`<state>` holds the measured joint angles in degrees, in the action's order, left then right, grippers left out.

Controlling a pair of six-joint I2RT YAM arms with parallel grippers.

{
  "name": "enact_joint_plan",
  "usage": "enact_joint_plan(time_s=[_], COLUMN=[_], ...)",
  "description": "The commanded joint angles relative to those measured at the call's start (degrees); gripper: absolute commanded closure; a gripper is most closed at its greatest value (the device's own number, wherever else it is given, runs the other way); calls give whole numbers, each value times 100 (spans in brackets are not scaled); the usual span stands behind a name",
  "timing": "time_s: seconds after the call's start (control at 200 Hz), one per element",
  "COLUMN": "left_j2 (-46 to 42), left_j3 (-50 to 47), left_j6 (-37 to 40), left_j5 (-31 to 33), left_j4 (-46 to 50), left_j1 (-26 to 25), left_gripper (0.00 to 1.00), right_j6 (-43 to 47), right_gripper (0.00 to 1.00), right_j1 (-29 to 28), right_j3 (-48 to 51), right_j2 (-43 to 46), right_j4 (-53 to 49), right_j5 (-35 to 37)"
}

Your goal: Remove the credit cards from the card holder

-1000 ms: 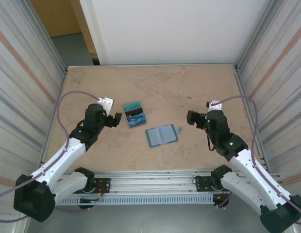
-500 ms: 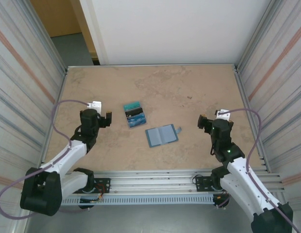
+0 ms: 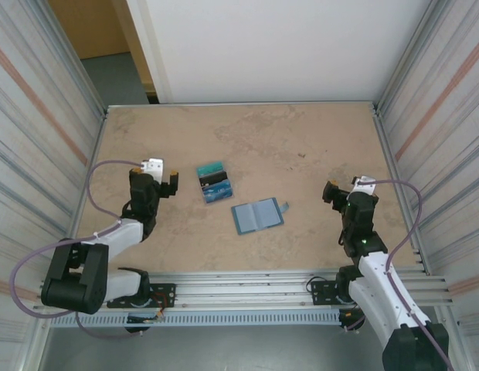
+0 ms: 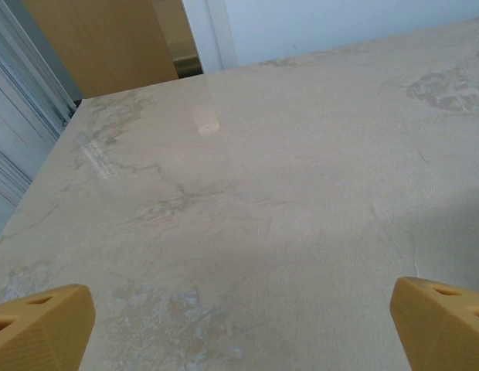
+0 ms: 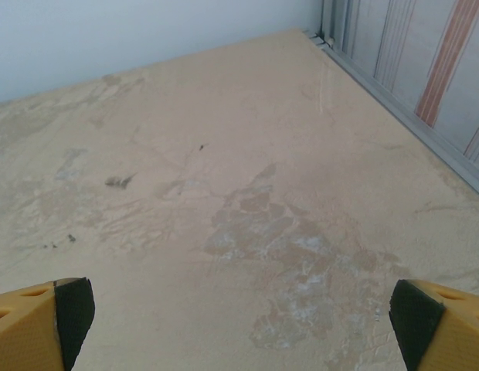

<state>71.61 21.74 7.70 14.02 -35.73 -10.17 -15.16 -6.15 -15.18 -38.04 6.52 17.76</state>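
Note:
The steel-blue card holder (image 3: 257, 216) lies open and flat near the middle of the table, its small tab at its right edge. Three credit cards (image 3: 215, 182) lie in a fanned row just up and left of it: teal (image 3: 209, 168), black (image 3: 215, 179), blue (image 3: 222, 192). My left gripper (image 3: 169, 182) is left of the cards, apart from them, open and holding nothing. In the left wrist view its fingertips (image 4: 43, 325) stand wide over bare table. My right gripper (image 3: 331, 192) is right of the holder, open and holding nothing, its fingertips (image 5: 48, 318) wide apart.
Ribbed metal walls (image 3: 46, 131) close in both sides of the table, with a rail (image 3: 247, 290) along the near edge and a white wall (image 3: 270, 46) at the back. A side wall (image 5: 425, 77) rises to the right of the right gripper.
Both arms have folded back toward their bases. The left gripper drew left, away from the cards; the right gripper drew right, away from the holder. Cards and holder have not moved.

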Motion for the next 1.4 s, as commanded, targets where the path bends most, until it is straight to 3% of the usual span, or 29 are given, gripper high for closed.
enact_joint_plan(time_s=[0.0,0.536,0.867,1.077,1.393], left_j2=[-11,224,1546,1498,1496], left_j3=[-20,-556,-484,229,185], left_j6=[48,-134,74,-318,-400], left_j5=[-356,-648,-885,-1671,-1789], left_j4=[-423,-1193,-2384,-837,-962], left_j1=[242,367,402,920,1013], left_gripper=[1,1,1,1,1], right_j6=[153,118,130,257,434], right_gripper=[1,1,1,1,1], right_j1=[168,479,499,615,874], right_j3=[34,125,324,506,169], right_j2=[-104,-276,-392,-889,-2636], right_j4=[533,783,1219,2065,3212], right_j5=[-284,-712,-730,-966,-1435])
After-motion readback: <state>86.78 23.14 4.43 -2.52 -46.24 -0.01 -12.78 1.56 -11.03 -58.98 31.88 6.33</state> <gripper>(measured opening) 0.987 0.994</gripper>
